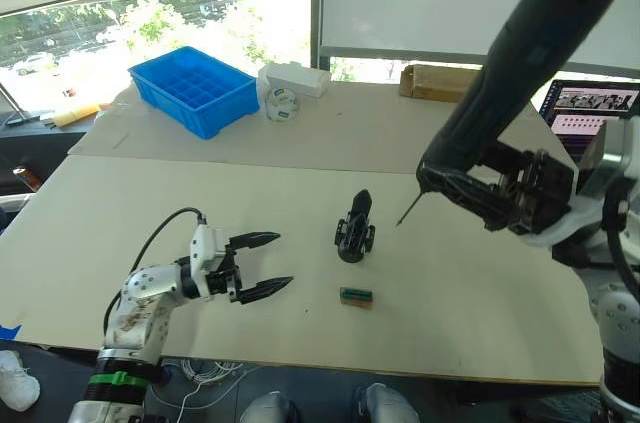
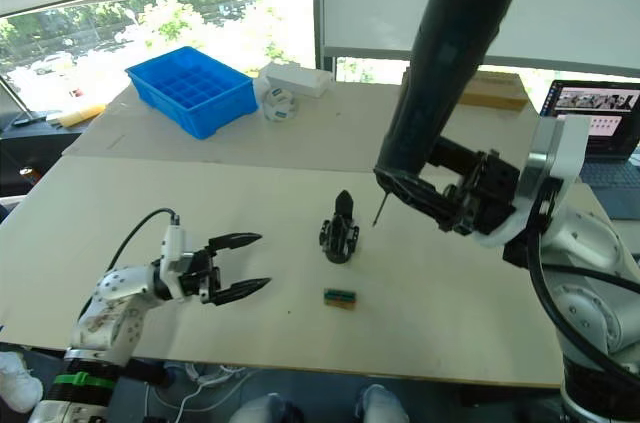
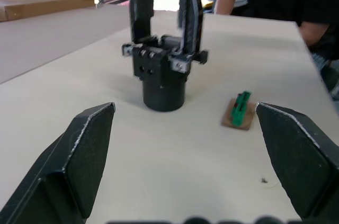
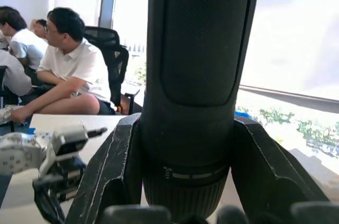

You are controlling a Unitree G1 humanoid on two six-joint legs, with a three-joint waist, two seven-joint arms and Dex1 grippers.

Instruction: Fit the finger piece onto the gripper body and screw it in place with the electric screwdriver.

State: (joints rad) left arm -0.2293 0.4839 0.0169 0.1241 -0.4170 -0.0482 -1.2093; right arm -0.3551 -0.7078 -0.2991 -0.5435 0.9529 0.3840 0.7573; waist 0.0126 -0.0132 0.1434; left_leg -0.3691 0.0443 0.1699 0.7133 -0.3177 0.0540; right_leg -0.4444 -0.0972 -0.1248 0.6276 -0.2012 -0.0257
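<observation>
Screwdriver [image 1: 520,73], gripped by right tool [image 1: 500,193], tilts bit-down toward gripper body [image 1: 355,228]; left tool [image 1: 262,265] open.

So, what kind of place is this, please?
Probably an office or lab workspace: a wide table by big windows, a laptop at its edge, a blue compartment bin, and seated people on office chairs.

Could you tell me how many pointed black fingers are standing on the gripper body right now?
2: both stand upright side by side on top of the gripper body, one finger beside the other, near the small green-brown block.
</observation>
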